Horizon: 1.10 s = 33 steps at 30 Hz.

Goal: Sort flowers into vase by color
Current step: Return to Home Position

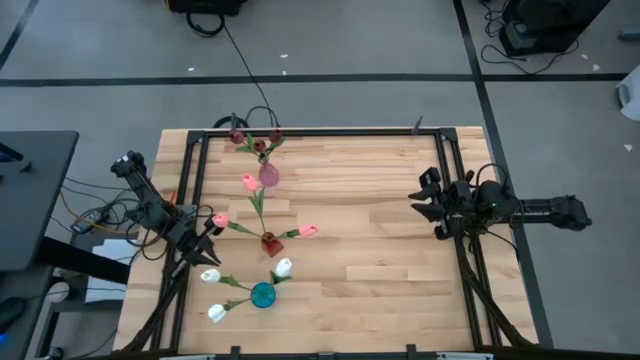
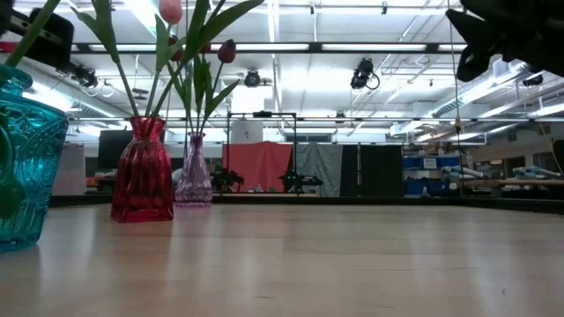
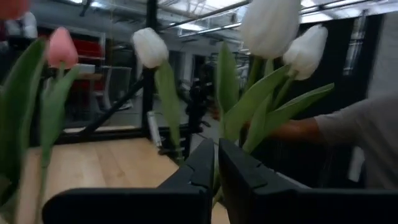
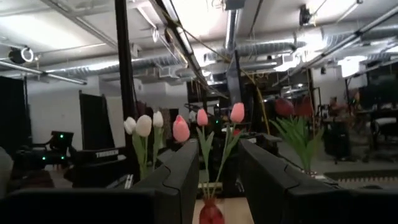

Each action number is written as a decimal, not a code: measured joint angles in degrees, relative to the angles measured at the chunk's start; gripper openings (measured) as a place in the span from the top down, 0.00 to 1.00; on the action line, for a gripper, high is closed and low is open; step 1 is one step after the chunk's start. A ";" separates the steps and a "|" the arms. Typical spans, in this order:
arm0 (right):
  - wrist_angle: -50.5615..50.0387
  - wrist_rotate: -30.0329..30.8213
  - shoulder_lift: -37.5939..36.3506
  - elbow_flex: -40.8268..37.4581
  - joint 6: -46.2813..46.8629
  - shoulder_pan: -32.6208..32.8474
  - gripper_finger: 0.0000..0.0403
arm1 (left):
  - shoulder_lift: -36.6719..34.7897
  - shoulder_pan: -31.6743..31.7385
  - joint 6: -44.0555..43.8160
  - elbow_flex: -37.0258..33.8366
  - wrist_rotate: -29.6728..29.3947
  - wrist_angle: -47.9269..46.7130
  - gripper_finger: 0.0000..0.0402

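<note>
Three vases stand on the table. The clear pink vase (image 1: 269, 176) holds maroon tulips (image 1: 258, 144), the red vase (image 1: 270, 243) holds pink tulips (image 1: 250, 181), and the teal vase (image 1: 262, 295) holds white tulips (image 1: 283, 266). My left gripper (image 1: 206, 243) hovers left of the red and teal vases, between a pink head (image 1: 219, 220) and a white head (image 1: 210, 275). Its fingers are almost together in the left wrist view (image 3: 216, 171), with white tulips (image 3: 270, 25) just ahead. My right gripper (image 1: 428, 205) waits open at the table's right side. My left gripper has a thin green stem (image 3: 216, 186) showing beyond the narrow slit between its two fingers, which hold nothing. The stem runs up toward the white tulips' leaves (image 3: 230, 93). It belongs to one of the white tulips standing in the teal vase.
A person's sleeve and hand (image 3: 311, 130) show beyond the white tulips in the left wrist view. A dark metal frame (image 1: 330, 131) runs along the table's far and side edges. Bare wood (image 1: 380, 240) lies between the vases and my right arm.
</note>
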 joint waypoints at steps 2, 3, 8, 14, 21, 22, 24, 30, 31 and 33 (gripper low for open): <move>-0.42 0.83 0.00 0.00 1.18 0.00 0.69 | -0.01 -0.14 1.00 -0.02 3.96 0.76 0.93; -0.48 1.70 0.00 0.00 1.57 0.00 0.69 | 0.03 -0.19 1.28 -0.02 5.95 1.90 0.93; -0.33 4.85 0.15 0.00 2.76 0.16 0.69 | 0.00 -0.15 -0.33 -0.02 5.78 3.87 0.93; -0.28 3.15 0.24 0.00 5.02 0.15 0.69 | 0.02 -0.15 -0.18 -0.03 4.71 3.33 0.93; -0.06 -0.43 0.26 0.00 7.60 0.15 0.69 | 0.00 -0.15 -0.15 -0.04 3.84 3.41 0.93; -0.07 -0.49 0.26 0.00 7.59 0.15 0.69 | 0.00 -0.15 -0.15 -0.04 3.84 3.49 0.93; -0.04 -0.55 0.26 0.00 7.57 0.15 0.69 | 0.00 -0.15 -0.15 -0.04 3.84 3.54 0.93; -0.07 -0.55 0.26 0.00 7.53 0.15 0.69 | 0.00 -0.15 -0.14 -0.04 3.84 3.54 0.93; -0.04 -0.55 0.26 0.00 7.52 0.15 0.69 | 0.00 -0.15 -0.15 -0.04 3.84 3.51 0.93; -0.07 -0.57 0.26 0.00 7.50 0.15 0.69 | 0.00 -0.15 -0.13 -0.04 3.84 3.53 0.93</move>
